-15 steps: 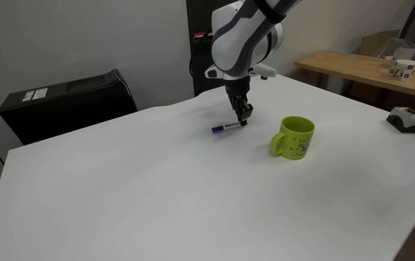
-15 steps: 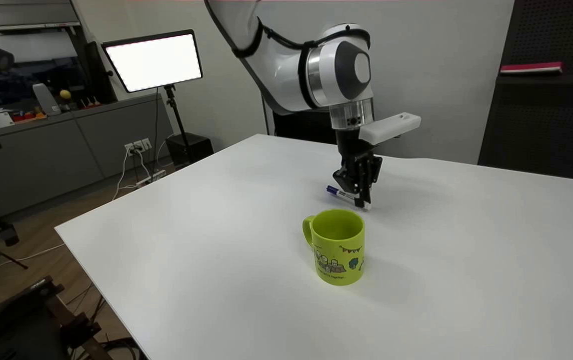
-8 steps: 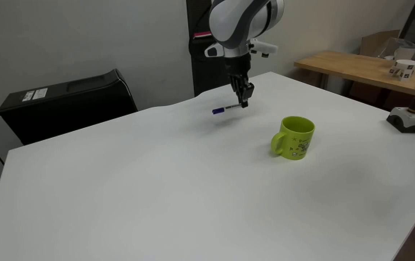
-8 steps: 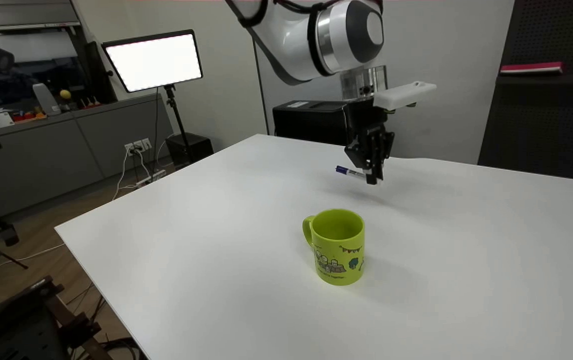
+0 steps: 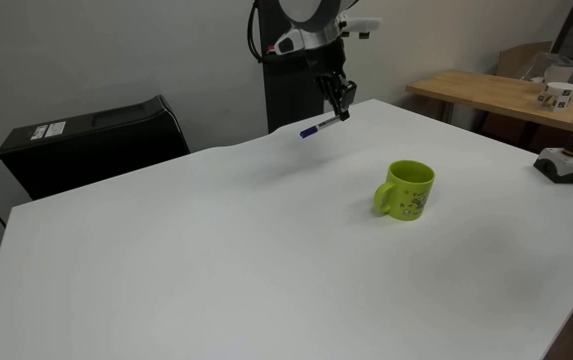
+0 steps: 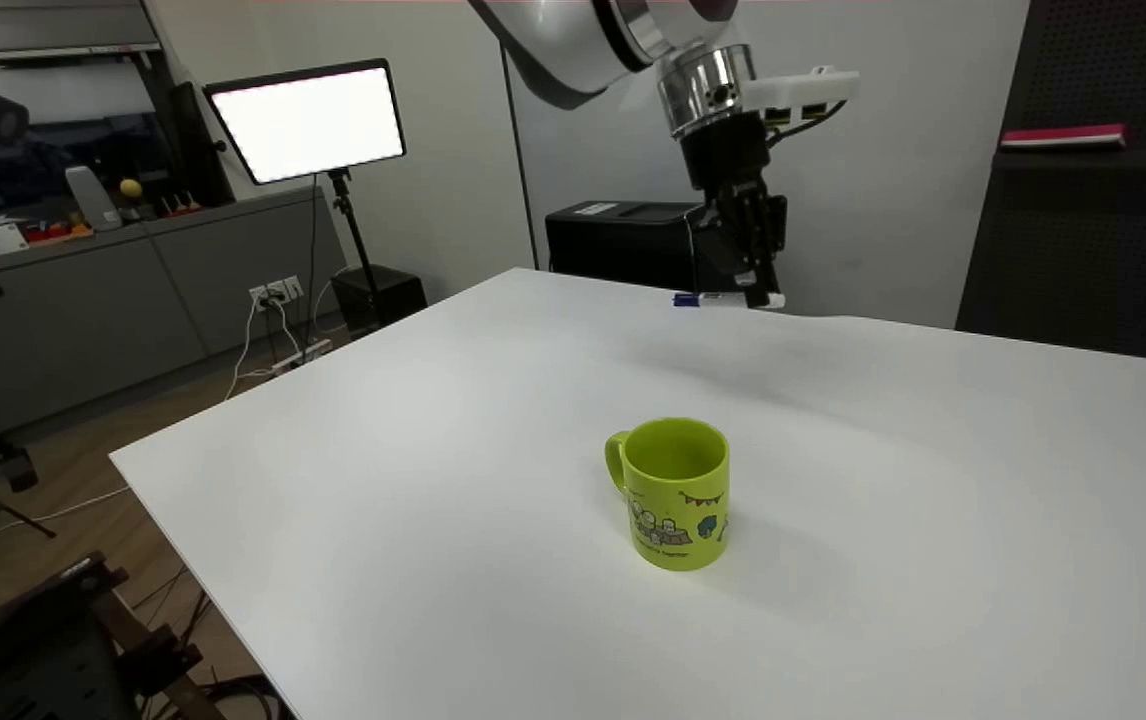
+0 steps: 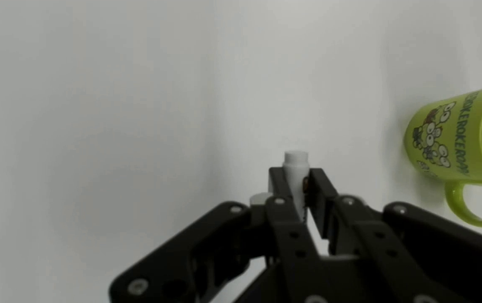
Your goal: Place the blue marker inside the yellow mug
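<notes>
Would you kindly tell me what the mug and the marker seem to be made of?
Mug: probably glossy glazed ceramic, possibly plastic; soft highlights show along its handle in the wrist view.
Marker: likely smooth, satin plastic; its white and blue surfaces show no metallic glint.

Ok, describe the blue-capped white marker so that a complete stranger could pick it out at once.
Find the large white tabletop; above its far part, in both exterior views, hangs a black two-fingered pincer. Clamped in it is the slim blue-capped white marker. Unlike the round lime-green mug standing on the tabletop, it is thin and held in the air.
</notes>
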Controlling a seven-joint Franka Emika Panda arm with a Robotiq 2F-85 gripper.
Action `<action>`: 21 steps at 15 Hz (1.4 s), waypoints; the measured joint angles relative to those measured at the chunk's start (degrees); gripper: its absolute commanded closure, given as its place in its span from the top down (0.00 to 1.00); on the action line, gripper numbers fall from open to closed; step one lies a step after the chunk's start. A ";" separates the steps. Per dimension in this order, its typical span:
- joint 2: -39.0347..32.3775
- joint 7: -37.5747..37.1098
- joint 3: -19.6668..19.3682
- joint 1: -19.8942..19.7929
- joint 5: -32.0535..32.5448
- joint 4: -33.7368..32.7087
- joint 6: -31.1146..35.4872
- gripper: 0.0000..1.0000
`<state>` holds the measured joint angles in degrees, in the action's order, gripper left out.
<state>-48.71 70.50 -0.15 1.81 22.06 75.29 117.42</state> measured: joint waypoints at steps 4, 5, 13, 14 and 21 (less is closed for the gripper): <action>2.24 -0.33 -1.92 3.87 7.27 0.01 -6.55 0.04; 2.83 -0.52 -2.37 4.89 9.32 0.03 -8.30 0.04; 7.92 -1.23 -2.53 9.06 22.35 3.42 -19.40 0.04; 8.75 -1.51 -2.39 9.18 23.67 4.61 -20.36 0.04; 15.94 -3.75 0.21 8.01 27.49 17.60 -21.46 0.04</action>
<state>-32.77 66.75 0.06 9.82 49.55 92.89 95.96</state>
